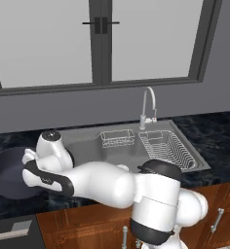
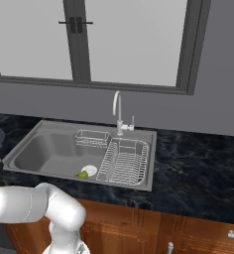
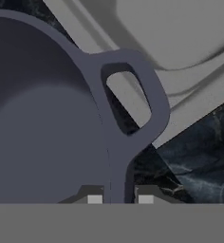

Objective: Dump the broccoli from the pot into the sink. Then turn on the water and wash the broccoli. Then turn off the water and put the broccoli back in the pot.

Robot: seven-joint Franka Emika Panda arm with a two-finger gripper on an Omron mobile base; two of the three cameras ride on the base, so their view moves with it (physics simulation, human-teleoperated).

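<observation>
1. The gripper (image 3: pixel 117 198) sat at the pot (image 1: pixel 7 170), which stood on the dark worktop (image 2: pixel 198 163) just beside the left edge of the sink (image 1: pixel 87 141).

2. In the hand view the two fingertips (image 3: pixel 94 198) stood one on each side of the pot's rim, just below the loop handle (image 3: pixel 147 102). One was inside the wall and one outside. The gap between them was narrow, about the thickness of the rim. The tips were cut off by the bottom of that view, so I cannot tell whether they were clamped on the rim or only straddling it.

3. The pot's inside looked bare in the hand view. The broccoli (image 2: pixel 82 174) lay on the sink floor, touching or just beside the white-rimmed drain (image 2: pixel 89 170), near the front wall of the basin.

4. The faucet (image 1: pixel 148 104) stood at the back edge of the sink, above the wire rack (image 2: pixel 125 161). No stream showed.

5. Judged from this, the dumping looked done and the washing step was next.

6. The relation that mattered was this: the faucet lever lay to the gripper's right and toward the back wall, across the whole basin. The broccoli lay between them but lower and nearer the front. The hand would need to release the rim, rise clear and swing right.
</observation>
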